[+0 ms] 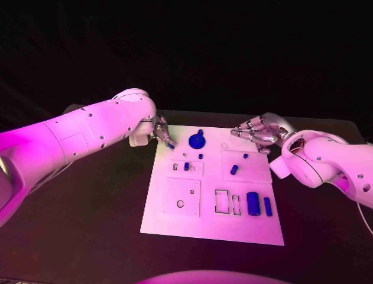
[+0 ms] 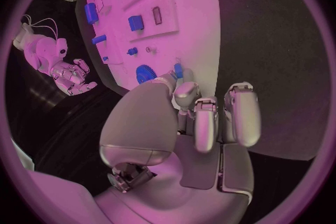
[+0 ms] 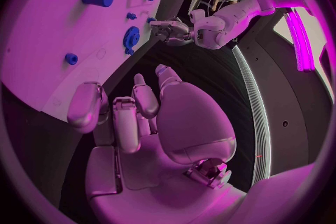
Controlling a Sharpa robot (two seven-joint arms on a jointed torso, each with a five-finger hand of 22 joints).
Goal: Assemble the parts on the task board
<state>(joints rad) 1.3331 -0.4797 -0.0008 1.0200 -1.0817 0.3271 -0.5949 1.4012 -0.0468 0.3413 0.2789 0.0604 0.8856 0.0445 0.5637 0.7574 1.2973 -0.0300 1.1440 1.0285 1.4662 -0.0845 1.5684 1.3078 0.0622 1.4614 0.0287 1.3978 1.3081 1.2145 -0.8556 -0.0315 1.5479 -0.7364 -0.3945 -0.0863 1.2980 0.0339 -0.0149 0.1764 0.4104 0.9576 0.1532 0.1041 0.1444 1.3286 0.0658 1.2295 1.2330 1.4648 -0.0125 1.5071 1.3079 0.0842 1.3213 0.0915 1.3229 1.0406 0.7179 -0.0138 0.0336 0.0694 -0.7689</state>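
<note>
The white task board (image 1: pixel 174 222) lies in the middle of the table. On it are a blue gear (image 1: pixel 197 141), a small peg (image 1: pixel 201 156), a short bar (image 1: pixel 234 170), a blue block (image 1: pixel 253 203) and a thin strip (image 1: pixel 268 206). My left hand (image 1: pixel 159 133) is at the board's far left corner, beside the gear (image 2: pixel 144 73). It pinches a small blue peg (image 2: pixel 178 70) at its fingertips. My right hand (image 1: pixel 256 133) hovers at the far right corner. Its fingers (image 3: pixel 133 112) are loosely bent and apart, with nothing in them.
Several empty recesses sit in the board's near half, among them two slots (image 1: pixel 228 203) and a square plate with a hole (image 1: pixel 182 198). Black table (image 1: pixel 84 213) surrounds the board on both sides.
</note>
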